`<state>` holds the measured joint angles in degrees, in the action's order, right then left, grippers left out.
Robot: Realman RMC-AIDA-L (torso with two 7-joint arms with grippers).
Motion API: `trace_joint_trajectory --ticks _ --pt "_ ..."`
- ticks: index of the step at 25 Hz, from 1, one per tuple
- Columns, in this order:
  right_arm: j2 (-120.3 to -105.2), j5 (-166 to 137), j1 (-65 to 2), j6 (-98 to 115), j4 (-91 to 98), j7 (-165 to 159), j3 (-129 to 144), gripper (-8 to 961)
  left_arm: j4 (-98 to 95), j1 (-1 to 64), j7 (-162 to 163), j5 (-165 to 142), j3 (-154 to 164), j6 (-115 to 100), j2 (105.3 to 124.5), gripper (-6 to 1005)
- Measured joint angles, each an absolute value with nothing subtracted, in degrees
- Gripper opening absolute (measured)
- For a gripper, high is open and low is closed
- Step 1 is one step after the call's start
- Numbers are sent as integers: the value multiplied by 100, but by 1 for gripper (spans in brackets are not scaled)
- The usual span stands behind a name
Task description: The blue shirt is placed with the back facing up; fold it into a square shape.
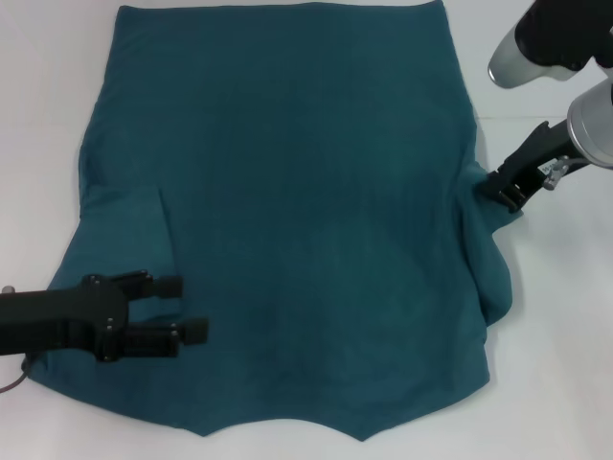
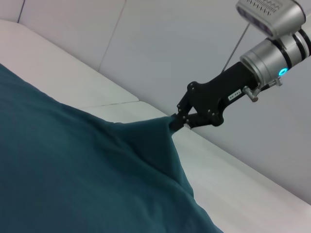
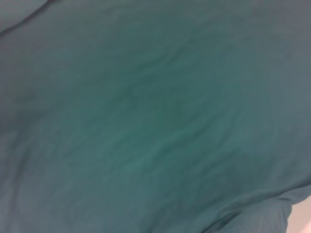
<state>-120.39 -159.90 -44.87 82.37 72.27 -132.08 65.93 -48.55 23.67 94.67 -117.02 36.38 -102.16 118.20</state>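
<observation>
The blue shirt (image 1: 297, 211) lies spread back-up across the white tabletop (image 1: 565, 364). The right hand (image 1: 498, 187) pinches the shirt's right edge, lifting it into a peak. The left hand (image 1: 182, 307) hovers over the near left corner, fingers parted, holding nothing.

You see blue shirt (image 1: 287, 211) spread flat on bench (image 1: 565, 364); left gripper (image 1: 177, 309) over its near-left part, right gripper (image 1: 500, 188) at right edge
</observation>
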Motion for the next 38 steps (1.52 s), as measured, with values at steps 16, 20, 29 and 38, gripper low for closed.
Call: trace_joint_trajectory --ticks 16,20,29,38 --pt "-12024 -15295 -5176 6692 5117 -13713 6690 32 -4834 2319 9454 -11707 3647 -10188 11821 947" --pt "-12025 -14663 -5156 6209 4886 -13582 6721 33 -4830 2304 9440 -11707 3643 -10173 11821 947" --pt "-11961 -14617 -5023 6377 5204 -13450 6620 432 -4843 2294 9427 -11707 3639 -10156 11821 946" --pt "-11978 -15491 -4582 8239 6751 -14323 6637 768 -4852 2314 9441 -11707 3639 -10151 11812 946"
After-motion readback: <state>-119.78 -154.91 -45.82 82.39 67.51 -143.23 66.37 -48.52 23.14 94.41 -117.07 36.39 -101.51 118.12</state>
